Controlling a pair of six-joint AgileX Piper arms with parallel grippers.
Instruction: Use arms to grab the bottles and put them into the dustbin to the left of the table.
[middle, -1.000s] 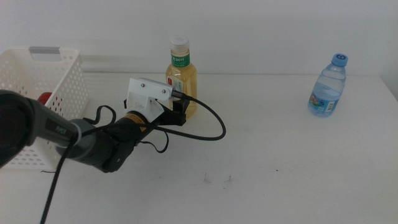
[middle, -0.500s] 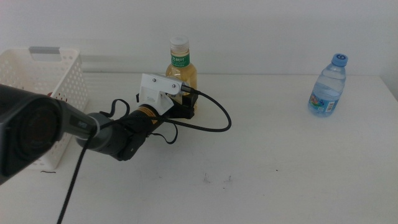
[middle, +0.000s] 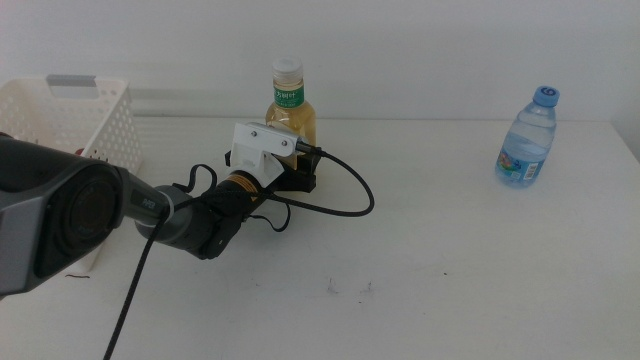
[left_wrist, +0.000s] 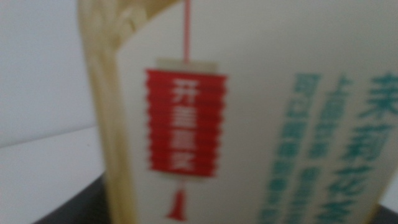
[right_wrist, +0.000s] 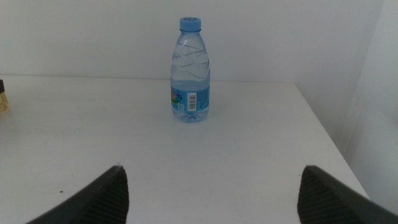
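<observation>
The left arm (middle: 130, 205) reaches in from 9 o'clock across the table (middle: 450, 270), and its left gripper (middle: 300, 172) sits at the base of the tea bottle (middle: 291, 118), which stands upright toward 12 o'clock. In the left wrist view the bottle's label (left_wrist: 249, 124) fills the frame, so the bottle is between or right at the jaws; they are still wide open and only starting to close.

The right gripper (right_wrist: 211, 193) waits out of the middle view with its jaws spread wide, facing the water bottle (middle: 528, 137), which stands well apart at 2 o'clock. The basket (middle: 85, 125) stands at 10 o'clock.

Risk: the grip point is low on a tall bottle. If the jaws close off-centre, the bottle may tip or slip during lifting.

The basket's contents are hidden behind the arm, and the wrist picture is blurred.
</observation>
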